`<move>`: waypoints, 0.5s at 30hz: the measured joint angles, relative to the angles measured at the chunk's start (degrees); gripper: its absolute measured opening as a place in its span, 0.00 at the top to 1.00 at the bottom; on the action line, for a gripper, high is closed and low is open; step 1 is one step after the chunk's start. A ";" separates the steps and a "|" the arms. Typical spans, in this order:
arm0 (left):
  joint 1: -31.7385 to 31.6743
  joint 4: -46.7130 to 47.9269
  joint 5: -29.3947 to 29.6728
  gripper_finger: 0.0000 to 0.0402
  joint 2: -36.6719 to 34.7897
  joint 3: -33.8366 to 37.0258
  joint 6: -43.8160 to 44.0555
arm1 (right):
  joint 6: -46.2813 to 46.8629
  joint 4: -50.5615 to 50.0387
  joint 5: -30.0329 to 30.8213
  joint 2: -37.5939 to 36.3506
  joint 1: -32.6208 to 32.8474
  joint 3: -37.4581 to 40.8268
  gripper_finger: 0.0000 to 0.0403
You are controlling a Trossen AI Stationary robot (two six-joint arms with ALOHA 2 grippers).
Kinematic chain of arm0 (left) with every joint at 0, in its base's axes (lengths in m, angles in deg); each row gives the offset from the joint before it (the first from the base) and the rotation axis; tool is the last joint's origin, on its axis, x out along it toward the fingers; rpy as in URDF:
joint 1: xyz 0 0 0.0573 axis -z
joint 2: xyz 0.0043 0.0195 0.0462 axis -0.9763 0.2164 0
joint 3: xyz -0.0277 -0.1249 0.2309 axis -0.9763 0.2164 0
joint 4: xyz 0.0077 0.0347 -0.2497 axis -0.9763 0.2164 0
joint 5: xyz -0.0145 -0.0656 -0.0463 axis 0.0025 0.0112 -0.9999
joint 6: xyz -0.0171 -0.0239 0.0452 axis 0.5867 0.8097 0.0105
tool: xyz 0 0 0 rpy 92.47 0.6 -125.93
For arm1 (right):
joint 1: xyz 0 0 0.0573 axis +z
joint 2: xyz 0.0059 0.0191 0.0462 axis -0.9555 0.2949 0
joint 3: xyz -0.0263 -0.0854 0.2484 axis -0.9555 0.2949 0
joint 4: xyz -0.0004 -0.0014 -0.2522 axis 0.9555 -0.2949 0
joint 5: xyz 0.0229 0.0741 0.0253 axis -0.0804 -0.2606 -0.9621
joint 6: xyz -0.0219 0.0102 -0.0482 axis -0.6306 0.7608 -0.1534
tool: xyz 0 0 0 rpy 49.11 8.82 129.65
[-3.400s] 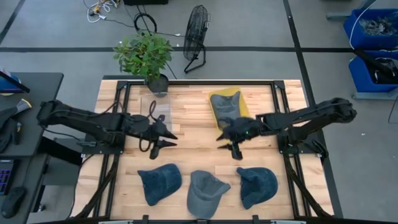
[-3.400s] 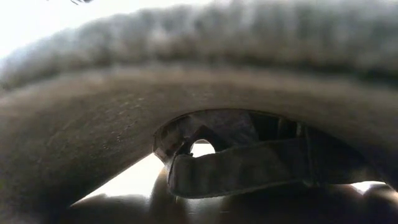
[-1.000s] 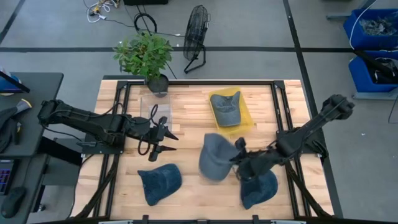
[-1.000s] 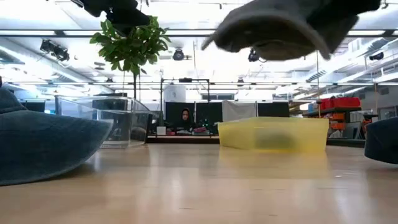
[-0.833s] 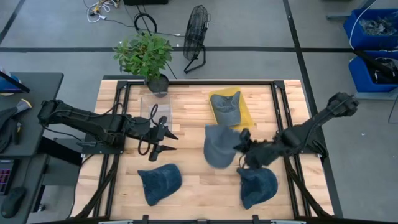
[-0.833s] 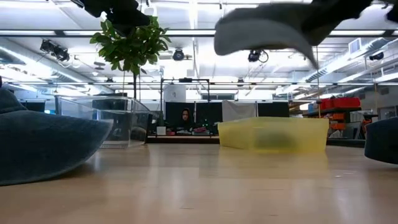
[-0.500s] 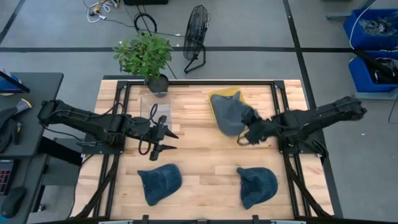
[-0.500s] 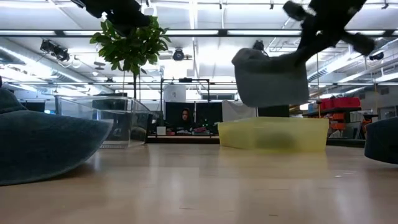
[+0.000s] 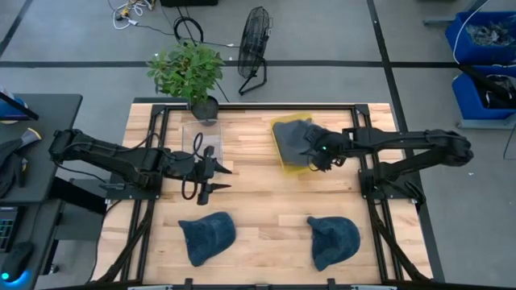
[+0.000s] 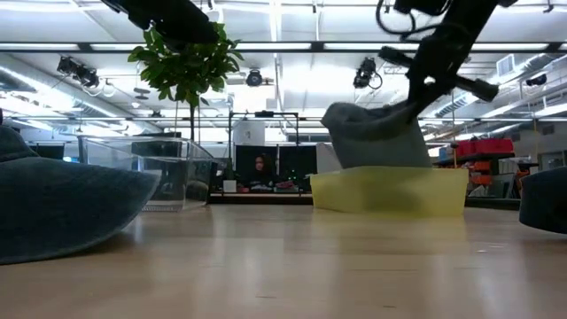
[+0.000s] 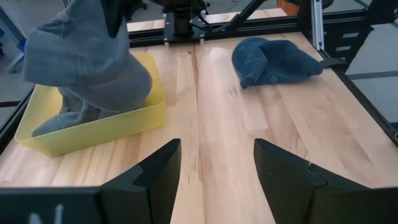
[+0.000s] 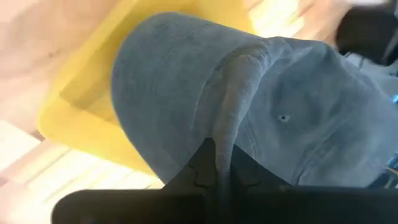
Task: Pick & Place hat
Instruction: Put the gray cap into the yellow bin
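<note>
A grey hat (image 9: 295,137) hangs over the yellow bin (image 9: 284,159) at the table's far middle, with my right gripper (image 9: 319,152) shut on it. In the low view the hat (image 10: 372,135) dips behind the bin's wall (image 10: 390,191). Another grey hat (image 11: 65,115) lies inside the bin beneath it. Two blue hats (image 9: 208,235) (image 9: 334,240) rest on their open sides near the front edge. My left gripper (image 9: 211,179) waits open at the table's left middle, holding nothing. My right gripper pinches a raised fold of the grey hat's crown (image 12: 225,146) between its two fingers. It comes slanting down from the table's right side. The hat hangs below the fingers (image 10: 423,93), its lower part inside the yellow bin; whether it touches the hat beneath, I cannot tell.
A clear plastic box (image 9: 203,142) stands at the far left next to a potted plant (image 9: 189,72). Bare wood lies between the two blue hats and in the table's middle. A fan (image 9: 254,48) stands on the floor beyond the far edge.
My right gripper has carried the grey hat from the table's near middle toward the far edge and down over the yellow bin, after closing on it. The hat, which swung high and spread out, now hangs with its lower part in the bin.
</note>
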 joint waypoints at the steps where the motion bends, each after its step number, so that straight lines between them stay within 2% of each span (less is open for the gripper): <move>1: 0.00 0.00 0.00 0.48 0.00 0.00 0.14 | -0.59 0.05 0.02 0.76 -0.60 0.00 0.98; 4: 0.00 0.01 0.00 0.48 0.00 0.00 1.96 | 0.08 -0.10 -2.50 2.87 -2.04 0.00 0.98; 7: 0.00 0.10 0.00 0.48 0.00 0.00 2.82 | 5.01 -0.17 -5.54 5.33 -3.24 0.00 0.96; 10: 0.00 0.35 0.00 0.48 0.00 0.00 2.24 | 9.75 0.59 -5.36 7.33 -3.95 0.00 0.93; 15: -0.13 0.34 0.00 0.48 0.00 0.00 2.05 | 10.56 2.44 -5.26 9.27 -4.72 0.00 0.87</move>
